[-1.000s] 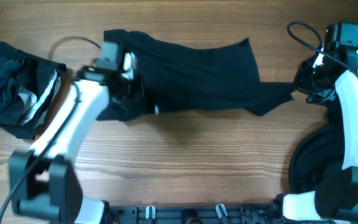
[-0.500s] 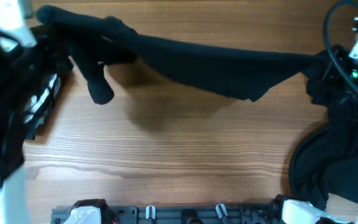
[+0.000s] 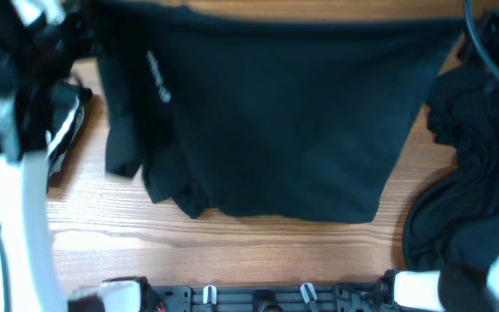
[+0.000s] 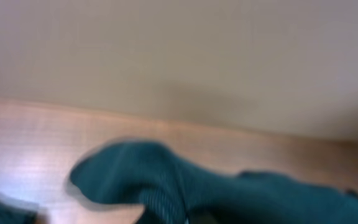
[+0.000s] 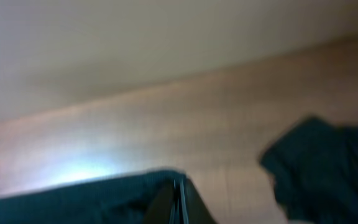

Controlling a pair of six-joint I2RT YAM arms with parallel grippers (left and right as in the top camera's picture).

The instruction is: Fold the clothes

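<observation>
hanging spread over the table point(image 3: 232, 251), dark garment point(image 3: 275, 121), right end effector point(image 5: 178, 202) pinching its edge, left end effector point(image 4: 193, 218) cannot tell

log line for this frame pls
left gripper: shut on dark cloth t-shirt | right gripper: shut on t-shirt | t-shirt: stretched between arms, hanging over wooden table | fold: pending
</observation>
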